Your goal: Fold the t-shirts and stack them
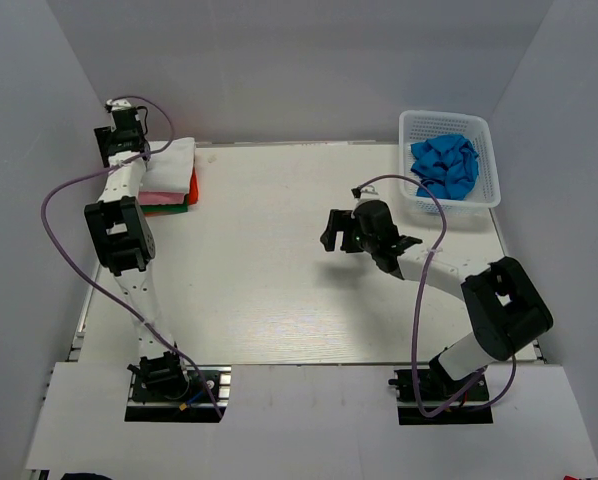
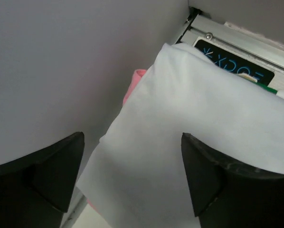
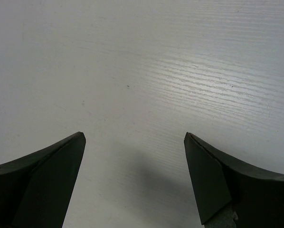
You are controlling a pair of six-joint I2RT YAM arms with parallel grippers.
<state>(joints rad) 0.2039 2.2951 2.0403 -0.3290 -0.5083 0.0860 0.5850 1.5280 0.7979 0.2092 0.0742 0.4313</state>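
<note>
**Stacking nearly finished, one blue shirt left to fold**

Judging from the overhead view, most of the work is done. A folded pile sits at the far-left corner of the counter (image 1: 279,290): the white t-shirt (image 1: 175,157) lies on top, with the edges of the pink t-shirt (image 1: 157,198), the orange-red t-shirt (image 1: 193,186) and the green t-shirt (image 1: 175,208) showing beneath it. How neat the lower folds are cannot be told, since the white cloth covers them.

The left hand (image 2: 132,161) hangs over that pile with its fingers spread wide. White cloth fills the gap below them and nothing is pinched. Whether the fingertips touch the cloth is not clear.

The right hand (image 3: 135,156) hovers above bare counter near the middle, also spread and holding nothing.

What remains is the blue t-shirt (image 1: 446,167). It lies crumpled inside the white mesh basket (image 1: 407,150) at the far-right corner, well apart from the pile and unfolded. By my reading, it has to be lifted out, laid flat, folded, then carried across to top the pile. The right hand is the nearer one for the pickup.
</note>
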